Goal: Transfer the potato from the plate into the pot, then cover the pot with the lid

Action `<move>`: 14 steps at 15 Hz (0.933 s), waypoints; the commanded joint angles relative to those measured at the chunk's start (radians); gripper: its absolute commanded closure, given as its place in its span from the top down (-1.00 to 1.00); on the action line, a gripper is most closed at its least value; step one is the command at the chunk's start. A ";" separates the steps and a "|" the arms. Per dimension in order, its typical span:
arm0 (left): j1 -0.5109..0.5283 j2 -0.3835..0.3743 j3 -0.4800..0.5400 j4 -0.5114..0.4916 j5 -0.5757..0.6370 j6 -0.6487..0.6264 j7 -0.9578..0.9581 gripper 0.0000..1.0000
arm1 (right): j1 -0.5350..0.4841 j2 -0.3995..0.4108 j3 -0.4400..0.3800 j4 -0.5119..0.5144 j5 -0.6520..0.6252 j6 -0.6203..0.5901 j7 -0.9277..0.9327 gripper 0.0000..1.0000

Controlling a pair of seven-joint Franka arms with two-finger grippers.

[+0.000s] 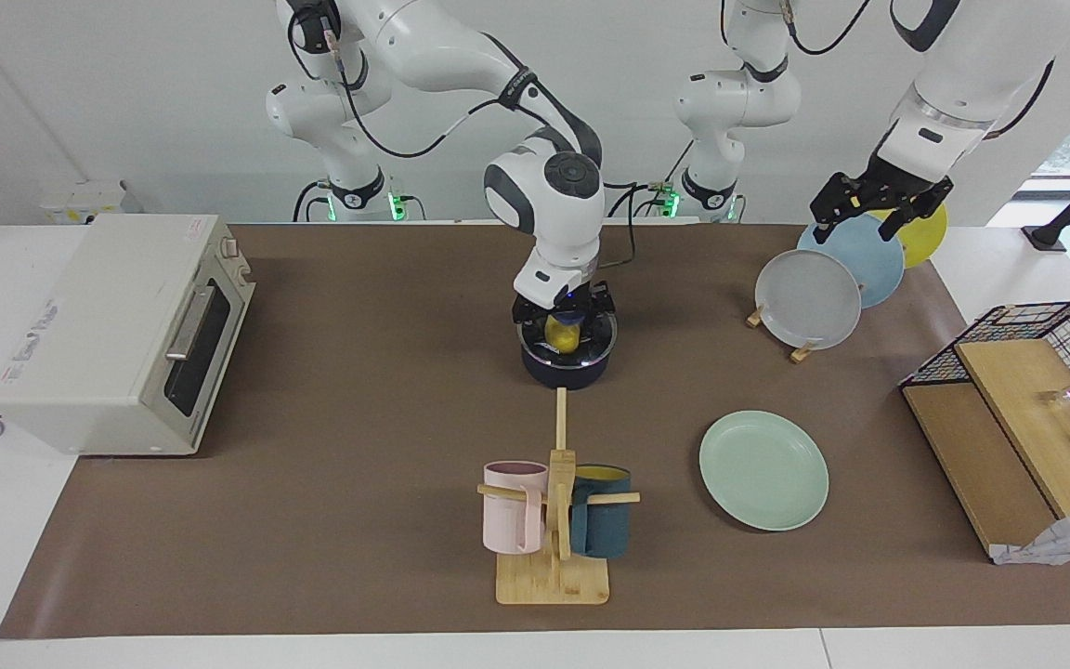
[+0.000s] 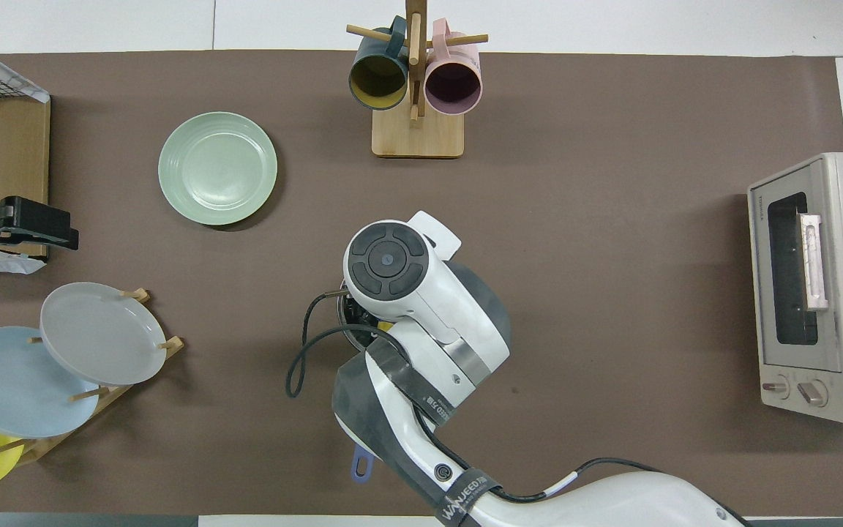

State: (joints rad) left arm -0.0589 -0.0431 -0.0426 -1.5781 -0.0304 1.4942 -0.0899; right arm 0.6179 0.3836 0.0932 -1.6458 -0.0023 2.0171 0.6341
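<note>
The dark navy pot (image 1: 565,370) stands mid-table, nearer to the robots than the mug rack. Its clear glass lid (image 1: 591,342) lies on it, blue knob (image 1: 569,319) up. The yellow potato (image 1: 561,337) shows through the glass, inside the pot. My right gripper (image 1: 565,308) hangs just above the lid, open, with a finger on each side of the knob. From overhead the right arm hides most of the pot; its blue handle end (image 2: 360,468) and part of its rim show. The mint-green plate (image 1: 763,470) (image 2: 217,167) lies bare toward the left arm's end. My left gripper (image 1: 869,216) waits open over the plate rack.
A toaster oven (image 1: 117,325) sits at the right arm's end. A wooden mug rack (image 1: 554,520) holds a pink and a teal mug. Grey, blue and yellow plates stand in a rack (image 1: 809,297). A wire basket (image 1: 1055,325) with wooden boards is at the left arm's end.
</note>
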 commanded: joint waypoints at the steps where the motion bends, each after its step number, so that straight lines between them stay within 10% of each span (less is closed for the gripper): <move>1: 0.005 -0.021 0.000 -0.017 -0.013 0.006 -0.002 1.00 | -0.038 -0.018 0.006 0.107 0.021 -0.110 -0.019 1.00; 14: 0.007 -0.029 0.001 -0.017 -0.013 0.003 0.004 1.00 | -0.334 -0.322 -0.001 0.172 -0.040 -0.549 -0.309 1.00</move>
State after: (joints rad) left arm -0.0587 -0.0439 -0.0412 -1.5781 -0.0304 1.4942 -0.0899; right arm 0.3134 0.0943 0.0823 -1.4480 -0.0075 1.4840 0.3439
